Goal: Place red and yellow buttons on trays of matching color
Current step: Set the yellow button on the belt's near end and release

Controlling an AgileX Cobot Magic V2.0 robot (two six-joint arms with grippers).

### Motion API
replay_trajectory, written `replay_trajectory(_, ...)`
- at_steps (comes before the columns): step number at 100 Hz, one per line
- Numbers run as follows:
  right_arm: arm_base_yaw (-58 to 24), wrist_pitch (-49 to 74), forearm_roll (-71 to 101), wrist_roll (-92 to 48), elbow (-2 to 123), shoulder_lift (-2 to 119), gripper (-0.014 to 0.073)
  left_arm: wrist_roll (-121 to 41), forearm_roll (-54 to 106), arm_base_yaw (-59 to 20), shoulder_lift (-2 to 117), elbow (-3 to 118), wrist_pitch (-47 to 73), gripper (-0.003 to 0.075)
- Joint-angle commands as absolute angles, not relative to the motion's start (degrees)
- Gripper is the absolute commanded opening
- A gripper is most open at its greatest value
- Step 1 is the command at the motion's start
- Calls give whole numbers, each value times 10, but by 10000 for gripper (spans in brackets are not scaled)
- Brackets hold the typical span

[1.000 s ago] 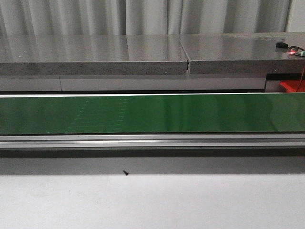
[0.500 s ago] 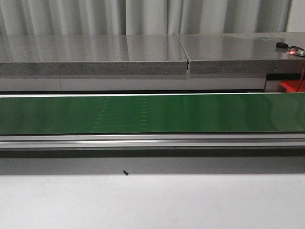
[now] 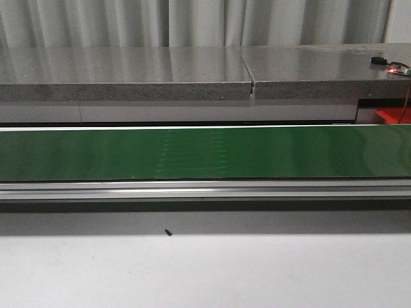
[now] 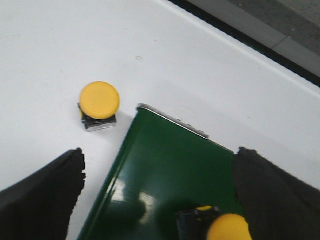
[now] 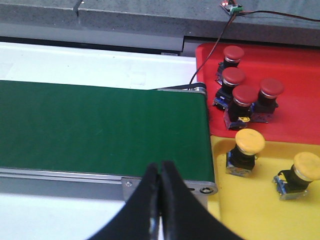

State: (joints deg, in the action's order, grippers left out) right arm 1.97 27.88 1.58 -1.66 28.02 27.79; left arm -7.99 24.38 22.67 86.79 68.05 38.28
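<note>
Belt (image 3: 205,153): runs green across the front view, bare there; laid so that buttons ride toward the trays at its right-hand end
Left gripper (image 4: 157,197): jaws spread wide, hovering over the belt's other end, holding nothing; seemingly set to feed buttons onto the belt
Yellow button on the belt (image 4: 227,227): sits between the spread fingers, cut off by the frame edge; whether touched cannot be told
Loose yellow button (image 4: 100,102): stands upright on the white table (image 4: 60,45), just beside the belt's corner, free all round
Right gripper (image 5: 160,195): jaws pressed together, empty, above the belt's near rail by the trays; likely waiting for an arrival
Red tray (image 5: 295,65): four red buttons (image 5: 245,95) clustered near the belt end, plenty of floor left beyond
Yellow tray (image 5: 260,220): two yellow buttons (image 5: 249,142), well apart, room for more
Edges: tray rims butt against the belt end, so only a short lift over
</note>
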Motion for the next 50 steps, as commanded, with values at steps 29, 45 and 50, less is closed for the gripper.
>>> replay_trajectory(29, 23, 234, 14, -21, 295, 280, -67, -54, 234, 257, 968, 780, 382, 585)
replay_trajectory(45, 23, 234, 14, -21, 295, 280, -67, -54, 233, 257, 1032, 827, 387, 585)
replay_trajectory(50, 23, 234, 14, -21, 295, 280, -67, -54, 233, 257, 1050, 838, 387, 585)
